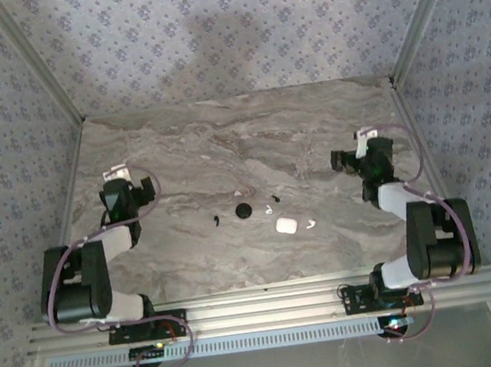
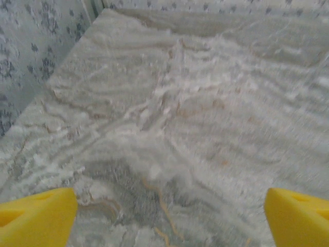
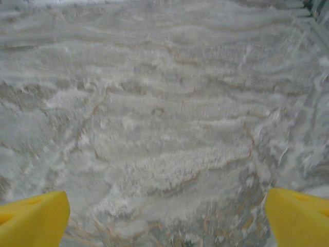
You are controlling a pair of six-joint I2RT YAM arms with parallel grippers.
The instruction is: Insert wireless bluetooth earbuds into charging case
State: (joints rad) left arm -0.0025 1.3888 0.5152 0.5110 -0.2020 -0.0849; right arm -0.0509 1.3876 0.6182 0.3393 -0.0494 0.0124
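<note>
From above, the buds lie loose on the middle of the tabletop (image 1: pixel 178 147), between the two arms and well apart from both. A round black case (image 1: pixel 243 210) has one black bud (image 1: pixel 218 219) near its left. A second black bud (image 1: pixel 275 199) lies to its right, with a white bud (image 1: pixel 268 209) just beside that. The white case (image 1: pixel 286 225) sits nearer the arm bases, with another white bud (image 1: pixel 310 224) just to its right. Whether either case is open is too small to tell. The left fingers (image 1: pixel 129 196) hang at the left side and the right fingers (image 1: pixel 356 157) at the right.

In the left wrist view, the left fingers (image 2: pixel 38 218) are spread wide, released, over bare marble.

In the right wrist view, the right fingers (image 3: pixel 33 218) are likewise spread wide, released, over bare marble.
</note>
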